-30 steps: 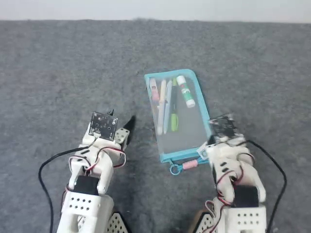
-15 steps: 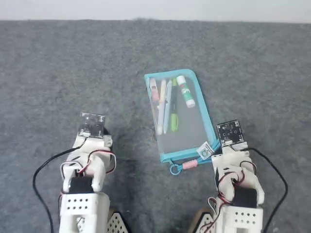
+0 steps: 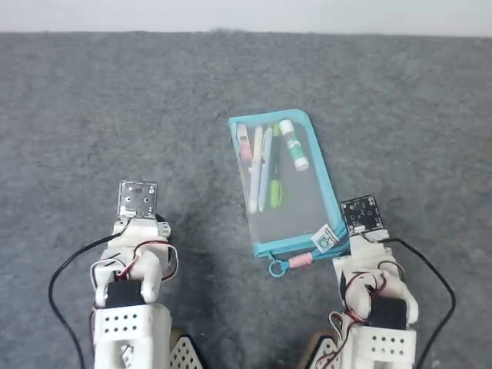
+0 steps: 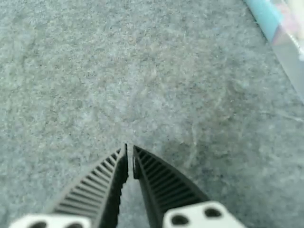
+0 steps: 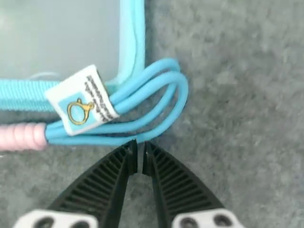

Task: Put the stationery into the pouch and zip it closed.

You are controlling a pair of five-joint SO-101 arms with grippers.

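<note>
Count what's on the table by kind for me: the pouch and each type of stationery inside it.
Pouch: 1
Glue stick: 1
Pens or markers: 4
Total: 6

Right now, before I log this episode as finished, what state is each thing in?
pouch: lying flat, looks zipped, pink pull at the end nearest the arms.
pens: inside the pouch, side by side.
glue stick: inside the pouch, lying flat.
left claw: shut, empty, over the grey table surface.
right claw: shut, empty, tips at the pouch's blue cord loop.
</note>
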